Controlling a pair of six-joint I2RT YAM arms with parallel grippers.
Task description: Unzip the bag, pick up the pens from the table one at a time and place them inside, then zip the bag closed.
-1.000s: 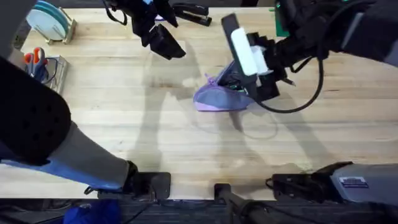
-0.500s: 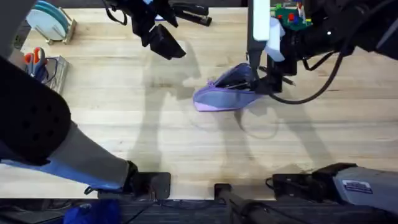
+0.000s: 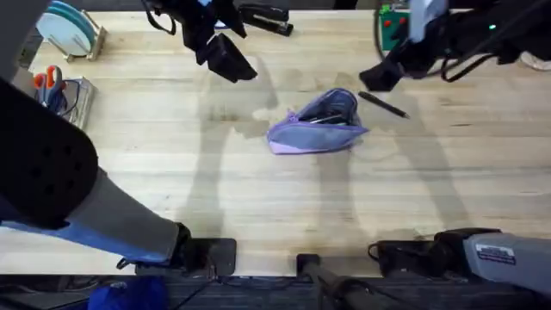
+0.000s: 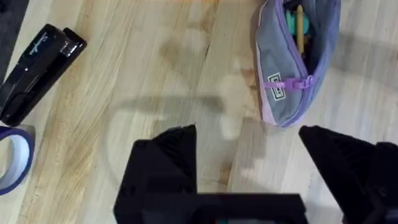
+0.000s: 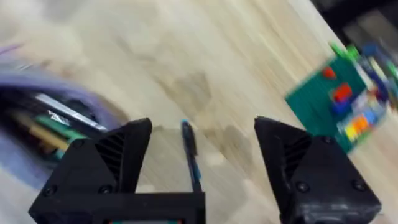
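Lying unzipped mid-table (image 3: pixel 172 172), the bag (image 3: pixel 316 126) gapes, showing pens and a pencil inside. Resting just beside its right end, apart from it, one black pen (image 3: pixel 383 105) on the wood. Hovering over that pen, the right tool (image 3: pixel 379 77), fingers spread, nothing pinched. Hanging farther left near a black stapler (image 3: pixel 263 15) and a tape roll (image 4: pixel 13 155), the left tool (image 4: pixel 249 162), also spread and empty.

Black stapler (image 4: pixel 34 67) beside a tape roll (image 4: pixel 13 163); scissors (image 3: pixel 49 84) and stacked plates (image 3: pixel 71 27) at the far-left edge
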